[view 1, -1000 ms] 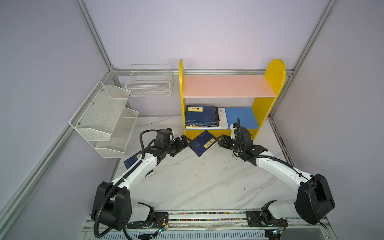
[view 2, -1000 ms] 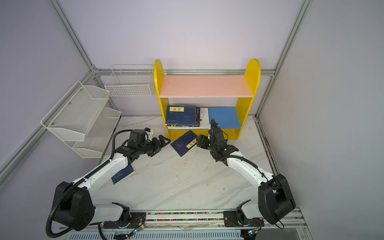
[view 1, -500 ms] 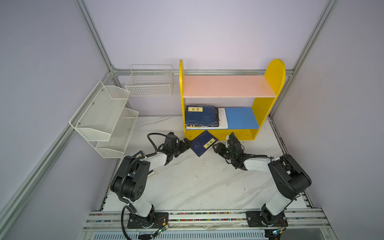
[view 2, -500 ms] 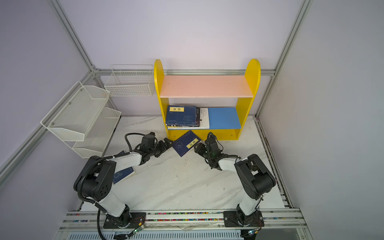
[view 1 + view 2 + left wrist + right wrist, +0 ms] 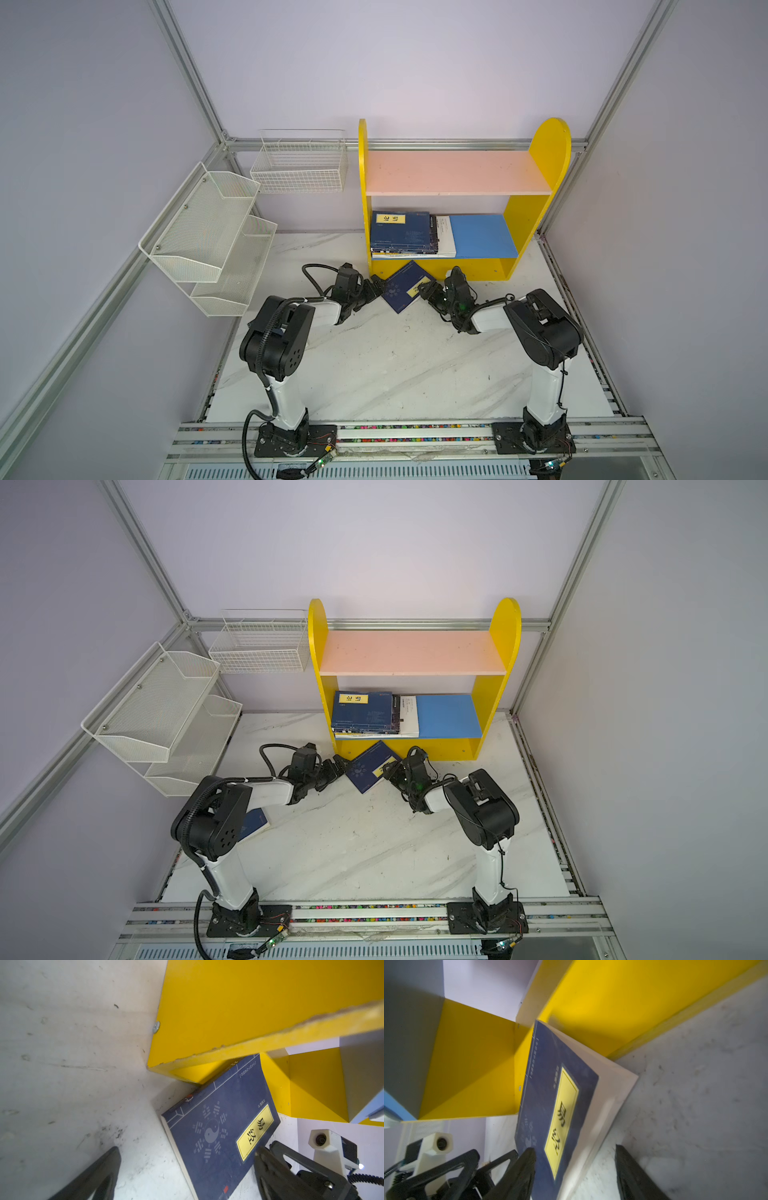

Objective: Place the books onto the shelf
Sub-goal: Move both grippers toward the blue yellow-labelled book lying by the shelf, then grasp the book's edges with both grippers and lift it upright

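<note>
Navy book (image 5: 403,289) — aslant against yellow shelf (image 5: 478,270)

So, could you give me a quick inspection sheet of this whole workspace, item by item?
Surface: white marbled tabletop, lightly scuffed.
Job's things: yellow shelf with a book stack on its blue lower board; leaning navy book tilted against the shelf's base; second navy book flat beside the left arm.
Clutter: white mesh rack, wire basket.
Grippers: left gripper and right gripper both open, flanking the leaning navy book.
Cables: black cable looping off the left arm's wrist; no snag seen.
Surroundings: lilac walls, aluminium frame.
</note>
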You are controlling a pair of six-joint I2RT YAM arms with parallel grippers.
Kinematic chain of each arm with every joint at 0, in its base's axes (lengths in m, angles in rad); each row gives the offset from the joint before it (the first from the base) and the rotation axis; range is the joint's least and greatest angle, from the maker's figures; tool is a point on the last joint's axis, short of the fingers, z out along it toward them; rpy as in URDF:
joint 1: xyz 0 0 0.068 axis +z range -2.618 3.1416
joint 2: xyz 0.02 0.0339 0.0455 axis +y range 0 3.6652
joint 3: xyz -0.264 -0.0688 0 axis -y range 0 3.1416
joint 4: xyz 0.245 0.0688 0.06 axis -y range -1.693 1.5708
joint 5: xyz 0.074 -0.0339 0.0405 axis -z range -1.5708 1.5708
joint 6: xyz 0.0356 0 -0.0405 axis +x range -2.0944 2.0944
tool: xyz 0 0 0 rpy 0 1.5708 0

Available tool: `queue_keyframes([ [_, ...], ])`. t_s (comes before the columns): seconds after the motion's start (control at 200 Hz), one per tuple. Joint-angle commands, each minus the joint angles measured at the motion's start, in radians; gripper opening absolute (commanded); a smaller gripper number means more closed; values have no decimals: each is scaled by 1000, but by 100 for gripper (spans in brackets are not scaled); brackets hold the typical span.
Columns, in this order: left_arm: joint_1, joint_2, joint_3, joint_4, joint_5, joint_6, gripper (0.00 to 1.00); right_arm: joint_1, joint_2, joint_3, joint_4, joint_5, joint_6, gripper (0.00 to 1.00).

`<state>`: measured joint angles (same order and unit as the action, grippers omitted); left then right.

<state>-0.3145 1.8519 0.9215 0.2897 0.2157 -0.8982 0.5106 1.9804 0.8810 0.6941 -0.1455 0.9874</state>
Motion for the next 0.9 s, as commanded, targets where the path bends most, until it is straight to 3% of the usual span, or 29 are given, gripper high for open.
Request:
queue_keyframes([
  [0.0, 2, 29, 88, 0, 1, 16, 99, 3, 93, 12, 23, -1, 77, 65],
  [0.135, 0, 67, 116, -18, 24, 15, 98, 3, 145, 38, 52, 8, 131, 63],
  [0.29, -8, 102, 137, -30, 50, 13, 97, 3, 148, 45, 58, 6, 130, 52],
  [0.375, -10, 116, 143, -29, 66, 10, 95, 3, 157, 82, 6, -5, 88, 44],
  [0.49, -14, 131, 166, -36, 81, 23, 93, 16, 177, 156, -88, -29, 7, 43],
  [0.745, -36, 131, 190, -67, 151, 37, 78, 31, 206, 205, -168, -69, -60, 34],
  [0.895, -84, 70, 143, -71, 160, 9, 77, 30, 220, 249, -250, -80, -114, 19],
])
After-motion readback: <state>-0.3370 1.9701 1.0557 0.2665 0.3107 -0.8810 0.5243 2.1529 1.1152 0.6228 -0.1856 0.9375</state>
